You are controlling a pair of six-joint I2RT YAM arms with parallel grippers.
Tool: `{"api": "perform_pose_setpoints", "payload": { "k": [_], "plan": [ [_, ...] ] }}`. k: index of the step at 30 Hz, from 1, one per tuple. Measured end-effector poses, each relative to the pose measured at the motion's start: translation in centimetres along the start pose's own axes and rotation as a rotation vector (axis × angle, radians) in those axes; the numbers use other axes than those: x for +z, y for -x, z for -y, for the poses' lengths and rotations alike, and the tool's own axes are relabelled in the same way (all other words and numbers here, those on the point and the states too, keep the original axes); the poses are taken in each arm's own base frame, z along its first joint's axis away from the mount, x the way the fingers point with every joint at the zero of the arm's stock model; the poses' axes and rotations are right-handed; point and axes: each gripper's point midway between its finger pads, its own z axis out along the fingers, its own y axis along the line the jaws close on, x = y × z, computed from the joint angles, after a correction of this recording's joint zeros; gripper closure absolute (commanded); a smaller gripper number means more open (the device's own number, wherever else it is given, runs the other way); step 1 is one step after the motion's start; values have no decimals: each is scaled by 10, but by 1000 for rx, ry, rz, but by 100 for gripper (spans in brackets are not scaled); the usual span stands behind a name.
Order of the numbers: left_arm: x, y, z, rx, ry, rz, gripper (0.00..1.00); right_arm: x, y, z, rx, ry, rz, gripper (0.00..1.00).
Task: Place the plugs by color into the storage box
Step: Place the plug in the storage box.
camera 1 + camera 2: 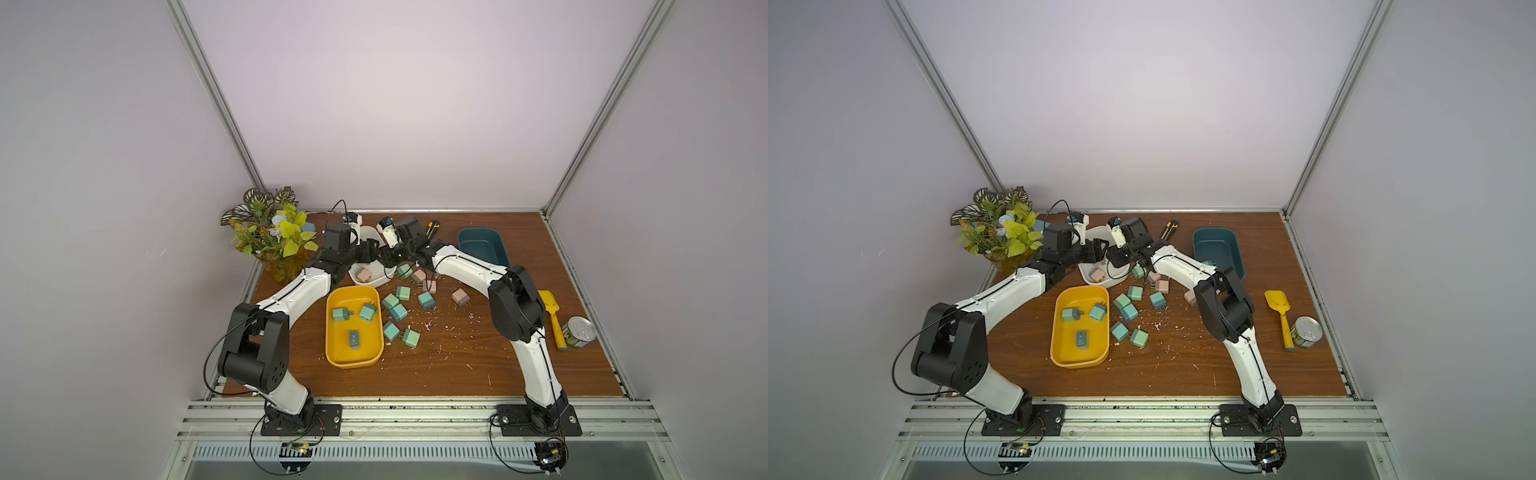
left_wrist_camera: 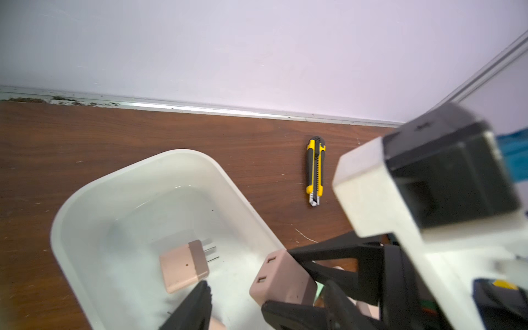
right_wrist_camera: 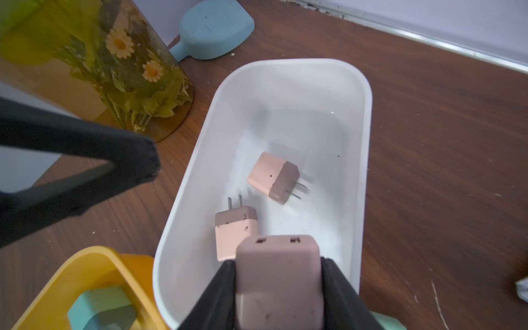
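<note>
My right gripper [image 3: 277, 265] is shut on a pink plug [image 3: 278, 285] held above the near end of the white storage box [image 3: 285, 61]. Two more pink plugs [image 3: 271, 177] lie inside it. My left gripper [image 2: 265, 288] is open close by. In the left wrist view the held plug [image 2: 281, 281] sits between its spread fingers [image 2: 197, 305] with a gap. In both top views the grippers meet over the white box [image 1: 372, 284]. The yellow box [image 1: 353, 363] holds three teal plugs [image 1: 368, 311]. Several mint, teal and pink plugs [image 1: 399, 309] lie loose on the table.
A dark blue box [image 1: 484, 247] stands at the back right. A yellow-black utility knife [image 2: 315, 171] lies to the right of the white box. A plant in an amber vase [image 1: 274, 245] and a blue scoop [image 3: 214, 28] are at the back left. A yellow shovel [image 1: 552, 316] and a tin can [image 1: 579, 331] are at the right.
</note>
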Motion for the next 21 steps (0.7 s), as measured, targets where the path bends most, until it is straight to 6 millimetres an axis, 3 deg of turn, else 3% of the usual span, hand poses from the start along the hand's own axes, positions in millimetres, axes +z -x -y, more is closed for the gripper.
{"api": "perform_pose_setpoints", "payload": {
  "k": [9,13,21],
  "plan": [
    [-4,-6,-16,-21,24,-11,34,35,-15,-10,3,47,-62,63],
    [-4,-6,-16,-22,22,-12,34,36,-15,-11,15,51,-71,46],
    [-4,-6,-17,-37,19,-12,34,35,-16,-11,25,45,-80,41]
  ]
}}
